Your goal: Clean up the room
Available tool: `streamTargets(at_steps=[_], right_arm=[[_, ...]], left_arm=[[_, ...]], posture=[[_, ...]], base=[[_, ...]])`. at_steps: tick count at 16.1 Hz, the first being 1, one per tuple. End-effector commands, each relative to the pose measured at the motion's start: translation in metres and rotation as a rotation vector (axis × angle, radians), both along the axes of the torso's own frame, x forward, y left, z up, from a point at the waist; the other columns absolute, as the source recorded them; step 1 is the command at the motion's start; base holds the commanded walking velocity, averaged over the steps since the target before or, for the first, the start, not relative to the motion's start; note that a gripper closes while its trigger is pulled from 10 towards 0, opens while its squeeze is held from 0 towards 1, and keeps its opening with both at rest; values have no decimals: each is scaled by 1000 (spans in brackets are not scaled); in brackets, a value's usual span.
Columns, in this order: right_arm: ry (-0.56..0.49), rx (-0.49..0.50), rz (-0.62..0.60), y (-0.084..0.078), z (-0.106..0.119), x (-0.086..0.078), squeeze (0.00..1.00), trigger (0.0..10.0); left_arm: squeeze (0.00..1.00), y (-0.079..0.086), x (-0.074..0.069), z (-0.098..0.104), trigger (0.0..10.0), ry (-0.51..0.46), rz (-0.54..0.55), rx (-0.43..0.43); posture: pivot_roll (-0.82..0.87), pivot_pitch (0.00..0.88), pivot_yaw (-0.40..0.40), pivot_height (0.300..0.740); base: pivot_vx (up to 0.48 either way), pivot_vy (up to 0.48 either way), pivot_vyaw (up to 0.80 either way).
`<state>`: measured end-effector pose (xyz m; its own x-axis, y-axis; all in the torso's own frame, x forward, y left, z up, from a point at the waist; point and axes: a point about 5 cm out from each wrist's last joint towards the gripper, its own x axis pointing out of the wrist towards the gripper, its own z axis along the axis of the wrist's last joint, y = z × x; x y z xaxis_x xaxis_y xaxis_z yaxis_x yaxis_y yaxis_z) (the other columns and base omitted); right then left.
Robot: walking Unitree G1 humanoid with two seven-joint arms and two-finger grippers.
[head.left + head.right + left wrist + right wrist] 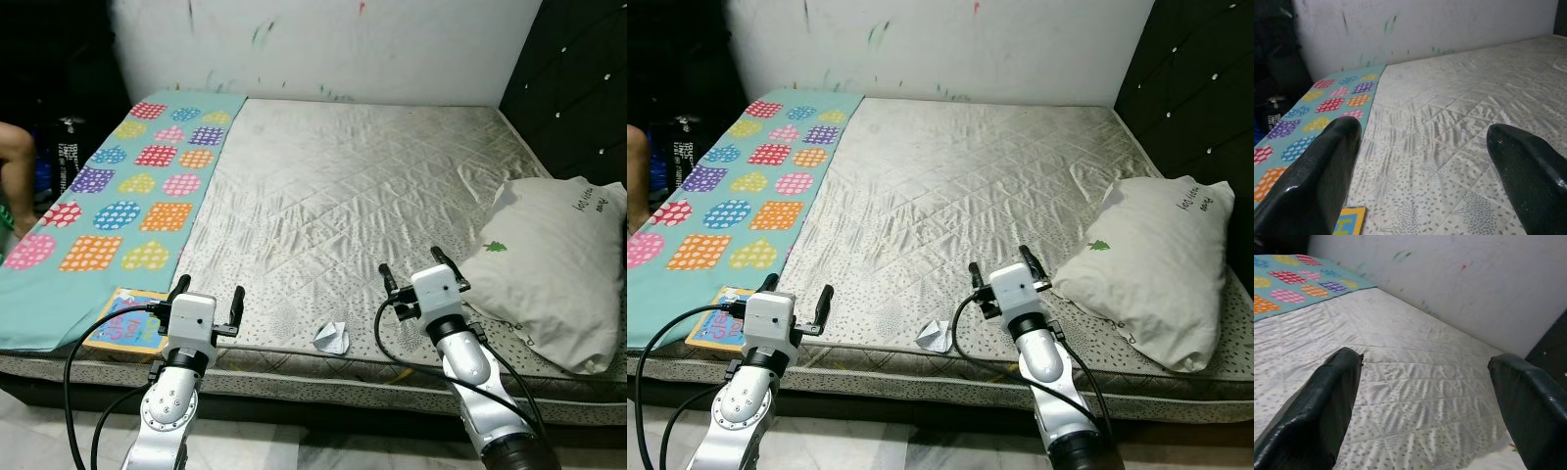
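Both left gripper [207, 297] and right gripper [418, 265] gape wide, empty, above the mattress [362, 186].

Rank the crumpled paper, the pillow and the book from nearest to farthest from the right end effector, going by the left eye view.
1. Pillow: just to the right of the right end effector.
2. Crumpled paper: on the mattress's front edge, on its left side, a little farther off.
3. Book: farthest, across the bed by the left end effector, on the patterned sheet's near corner.
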<state>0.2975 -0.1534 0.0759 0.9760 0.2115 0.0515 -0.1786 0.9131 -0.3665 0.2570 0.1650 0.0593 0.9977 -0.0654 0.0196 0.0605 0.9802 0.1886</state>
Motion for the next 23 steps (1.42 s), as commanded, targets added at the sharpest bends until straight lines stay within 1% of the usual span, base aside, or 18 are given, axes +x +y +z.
streamTargets(at_steps=[1,3,5,16,19,21,23], right_arm=[[-12,-2,30,7,1,-4,0,10000],[-4,3,31,8,-1,-5,0,10000],[-26,-31,68,11,1,-6,0,10000],[-20,-21,72,15,0,-9,0,10000],[56,6,67,18,-8,-8,0,10000],[65,50,66,15,-7,-9,0,10000],[68,35,32,10,-6,-6,0,10000]], left_arm=[[0,1,0,0,10000,4,12,3],[0,2,-1,-1,10000,6,16,2],[0,0,-1,-1,10000,7,13,0],[0,0,-1,-1,10000,6,10,2],[0,-1,-1,-1,10000,6,5,2],[0,-3,1,0,10000,3,1,-1],[0,-5,2,0,10000,-2,13,-15]], posture=[[92,28,-43,740],[92,28,-43,740],[89,30,-48,740],[93,33,-45,740],[90,35,-42,740],[84,29,-50,740],[65,26,-48,740]], base=[[0,0,0],[0,0,0],[0,0,0],[0,0,0],[0,0,0],[0,0,0],[0,0,0]])
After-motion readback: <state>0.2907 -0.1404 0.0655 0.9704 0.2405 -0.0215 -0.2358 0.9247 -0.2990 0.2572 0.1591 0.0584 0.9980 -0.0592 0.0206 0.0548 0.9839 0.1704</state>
